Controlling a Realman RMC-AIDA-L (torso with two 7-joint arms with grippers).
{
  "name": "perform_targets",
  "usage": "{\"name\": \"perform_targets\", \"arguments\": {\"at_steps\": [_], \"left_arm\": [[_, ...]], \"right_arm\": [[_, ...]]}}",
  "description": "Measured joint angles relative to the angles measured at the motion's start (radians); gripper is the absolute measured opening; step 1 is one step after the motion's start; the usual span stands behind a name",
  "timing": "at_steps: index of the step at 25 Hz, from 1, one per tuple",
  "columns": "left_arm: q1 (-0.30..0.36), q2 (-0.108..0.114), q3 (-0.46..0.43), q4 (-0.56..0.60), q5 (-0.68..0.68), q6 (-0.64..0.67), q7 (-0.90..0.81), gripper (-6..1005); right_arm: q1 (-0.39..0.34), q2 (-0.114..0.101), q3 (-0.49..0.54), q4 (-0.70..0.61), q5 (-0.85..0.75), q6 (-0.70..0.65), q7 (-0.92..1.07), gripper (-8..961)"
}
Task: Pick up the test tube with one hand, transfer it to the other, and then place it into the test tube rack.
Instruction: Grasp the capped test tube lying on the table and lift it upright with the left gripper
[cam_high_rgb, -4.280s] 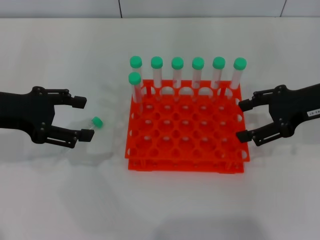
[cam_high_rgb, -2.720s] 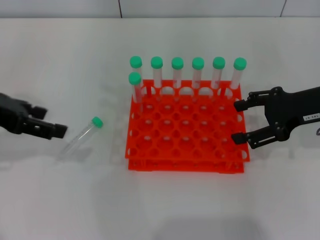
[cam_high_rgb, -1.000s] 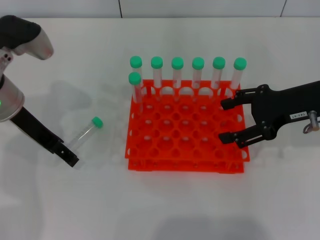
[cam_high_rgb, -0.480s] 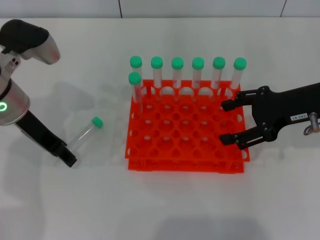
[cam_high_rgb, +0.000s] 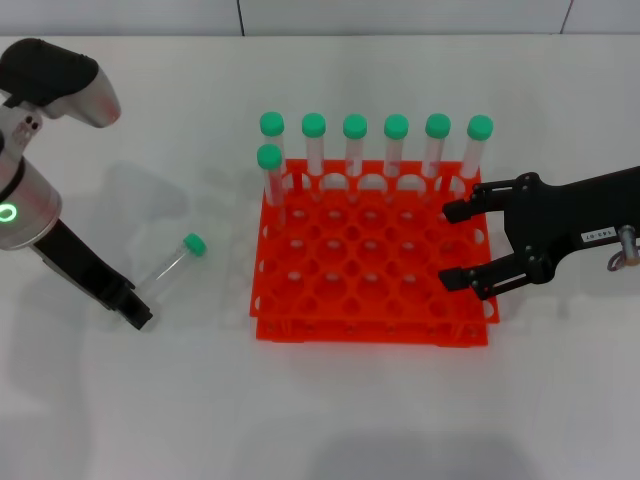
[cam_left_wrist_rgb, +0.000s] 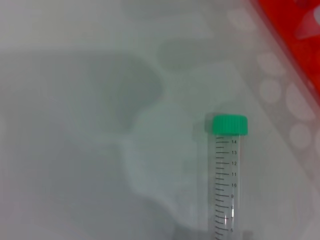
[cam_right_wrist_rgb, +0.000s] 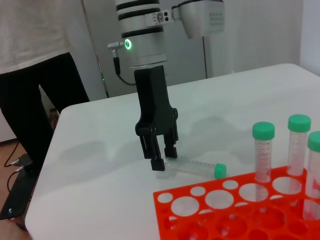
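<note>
The white table (cam_high_rgb: 330, 420) carries all items. Near its middle stands the bright orange-red, two-tier plastic test tube rack (cam_high_rgb: 372, 262) with a grid of round holes. Seven clear tubes with green caps (cam_high_rgb: 396, 127) stand upright in it: six fill the far row, and one sits in the second row at the robot's left end.

The right gripper (cam_high_rgb: 458, 246), black with a small white printed label, on its arm from the right, hovers over the rack's right edge. Its jaws are open, one finger above the rack's far right part, the other above its near right part, with nothing between them.

To the left of the rack, apart from it, the slim clear plastic test tube with a round green screw cap (cam_high_rgb: 170, 266) lies flat on the table, cap pointing toward the rack. Printed graduation marks run along its body in the left wrist view.

The unlabelled black left gripper (cam_right_wrist_rgb: 159, 161), on a silver-white arm (cam_high_rgb: 28, 185) with a green light, points down at the tube's bottom end. Its jaws straddle that end, slightly apart; whether they touch the tube cannot be told.
</note>
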Motion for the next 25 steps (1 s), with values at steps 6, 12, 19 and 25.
{"name": "perform_targets", "arguments": {"at_steps": [6, 12, 19, 25], "left_arm": [[-0.004, 0.0, 0.011, 0.0, 0.0, 0.0, -0.006, 385], [-0.008, 0.005, 0.022, -0.016, -0.004, -0.003, -0.009, 232], [-0.009, 0.008, 0.025, -0.025, -0.004, -0.01, -0.015, 169], [-0.002, 0.003, 0.02, 0.02, 0.002, -0.008, -0.016, 169]], "right_arm": [[0.001, 0.0, 0.006, 0.002, -0.001, 0.001, 0.001, 820], [0.002, 0.0, 0.007, 0.001, -0.001, 0.001, 0.002, 817], [0.001, 0.0, 0.005, 0.001, -0.002, 0.001, 0.002, 814], [0.001, -0.001, 0.006, 0.002, -0.002, 0.0, 0.002, 812]]}}
